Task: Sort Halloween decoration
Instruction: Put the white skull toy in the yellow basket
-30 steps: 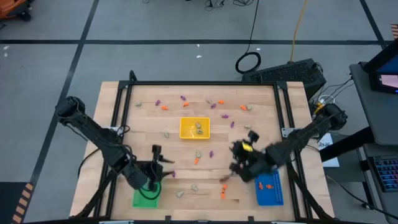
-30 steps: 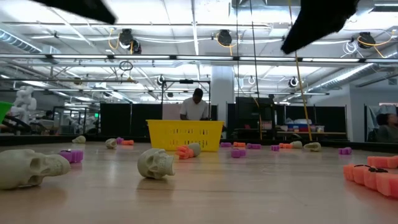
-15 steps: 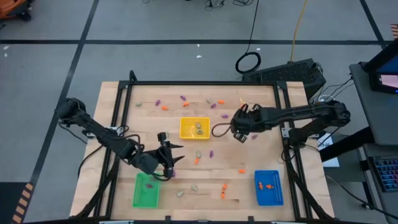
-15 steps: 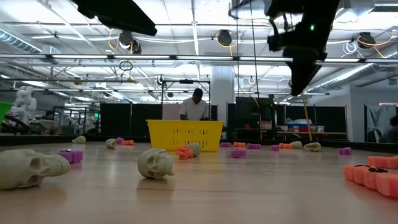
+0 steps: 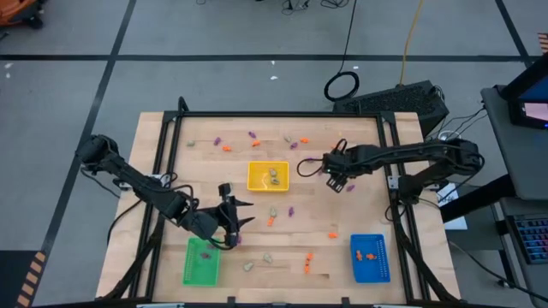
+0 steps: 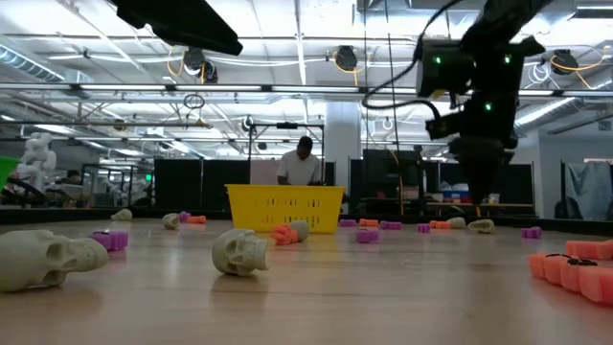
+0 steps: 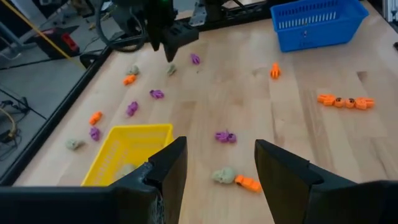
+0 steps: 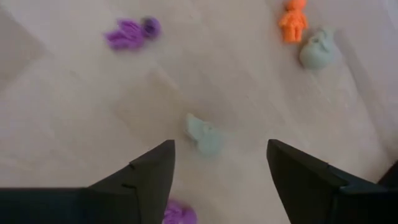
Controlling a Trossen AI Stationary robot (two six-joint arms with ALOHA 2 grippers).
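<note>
right gripper (image 8: 219, 180) released, hovering | pale skull (image 8: 207, 137) lies directly ahead between its fingers, long axis slanted across the gap | right arm nearer; left gripper (image 7: 217, 165) parted, empty

The table (image 5: 360, 214) is pale wood in planks, smooth with a faint sheen, framed by black metal rails (image 5: 274, 114). The yellow tray (image 6: 284, 208), blue tray (image 7: 317, 25) and green tray (image 5: 200, 262) look like moulded plastic with slotted, lattice walls. The skulls (image 6: 239, 252) are matt beige-grey, probably plastic or rubber. Orange trinkets (image 7: 247, 183) and purple trinkets (image 8: 132, 33) have a soft, dull finish. The left fingers (image 7: 283, 171) and right fingers (image 8: 305, 171) are matt black, seemingly plastic. The floor (image 5: 214, 34) around is smooth grey concrete with dark tape lines.
</note>
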